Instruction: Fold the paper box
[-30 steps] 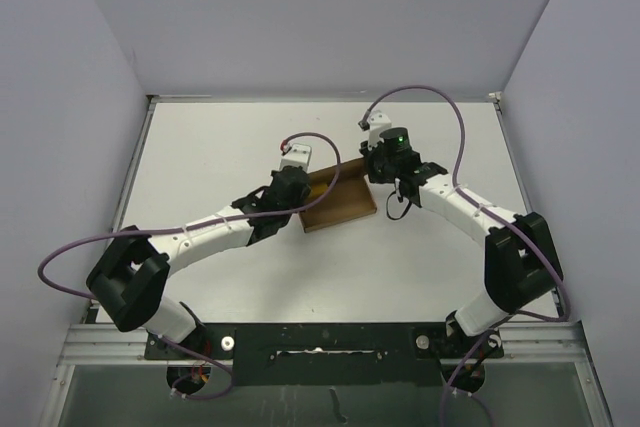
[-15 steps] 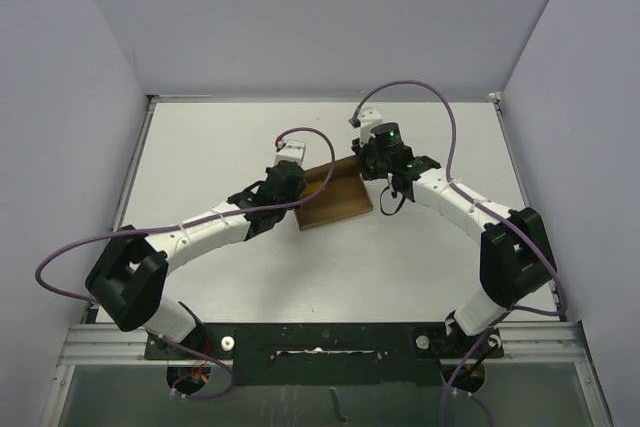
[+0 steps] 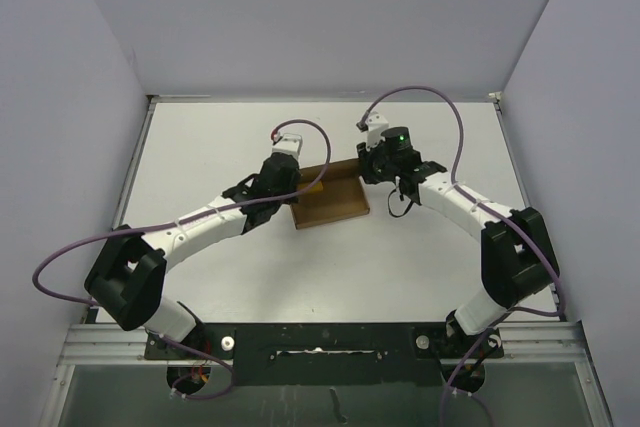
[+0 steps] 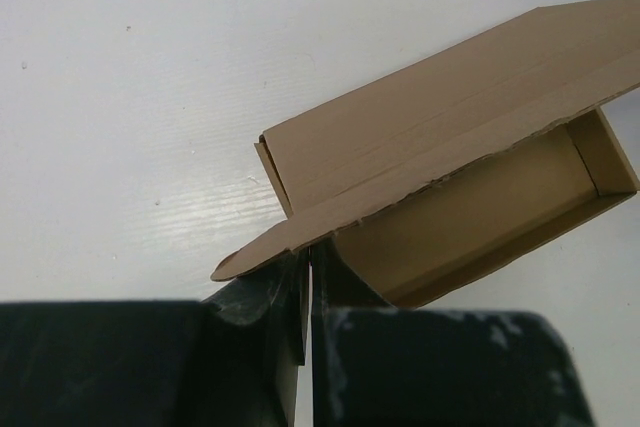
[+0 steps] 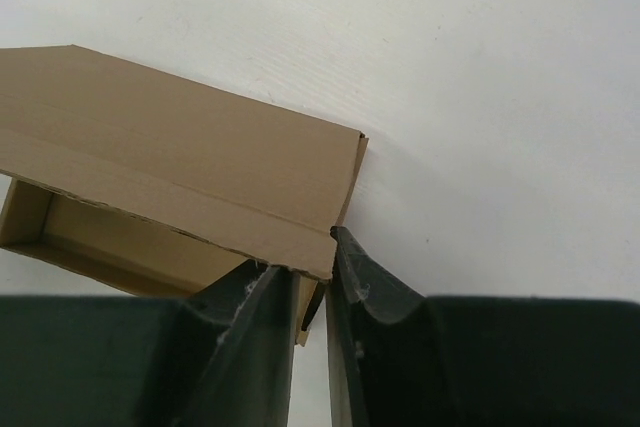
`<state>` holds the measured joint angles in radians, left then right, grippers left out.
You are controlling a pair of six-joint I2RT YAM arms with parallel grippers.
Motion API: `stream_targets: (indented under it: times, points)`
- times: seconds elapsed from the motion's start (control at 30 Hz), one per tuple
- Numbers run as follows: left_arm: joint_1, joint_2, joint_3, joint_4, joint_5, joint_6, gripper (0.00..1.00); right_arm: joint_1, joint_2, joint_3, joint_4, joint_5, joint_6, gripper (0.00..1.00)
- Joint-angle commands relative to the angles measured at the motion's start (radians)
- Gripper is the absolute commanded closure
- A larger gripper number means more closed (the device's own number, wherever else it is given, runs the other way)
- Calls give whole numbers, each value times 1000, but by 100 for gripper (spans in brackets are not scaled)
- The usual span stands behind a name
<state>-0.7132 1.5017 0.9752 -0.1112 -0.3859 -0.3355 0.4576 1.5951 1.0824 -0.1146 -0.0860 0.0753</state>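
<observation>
Now paper box (image 3: 332, 203) on table (image 3: 230, 142), middle toward far edge, nudged slightly left; lid leaning over tray, not closed. Left gripper (image 4: 306, 282) pinched tight on lid tab. Right gripper (image 5: 305, 282) loosening astride box corner; grip uncertain.

One paper box (image 3: 330, 197) of brown cardboard lay near the middle of the single white counter (image 3: 220, 137). Two robot arms stood at the counter's near edge, the left arm (image 3: 200, 227) and the right arm (image 3: 465, 207). Each ended in one claw, making two: the left claw (image 3: 300, 190) and the right claw (image 3: 362, 173). Each claw carried two dark fingers (image 4: 255, 292), four in all. Two purple cables were counted, the left cable (image 3: 60, 252) and the right cable (image 3: 415, 88). One green light (image 3: 400, 134) glowed on the right arm. One metal rail (image 3: 320, 347) ran along the near edge. Three pale walls enclosed the counter: back wall (image 3: 320, 17), left wall (image 3: 60, 97), right wall (image 3: 590, 97).
</observation>
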Motion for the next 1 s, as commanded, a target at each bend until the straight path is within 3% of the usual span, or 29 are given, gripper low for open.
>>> stream_targets:
  times: [0.0, 0.53, 0.97]
  points:
    - [-13, 18, 82, 91, 126, -9, 100, 16, -40, -12, 42, -195, 95, 83]
    - [-12, 38, 109, 39, 174, -13, 100, 4, -47, -44, -26, -197, 121, 84]
    - [-46, 28, 29, 56, 189, -50, 100, 9, -70, -65, -148, -146, 49, 83]
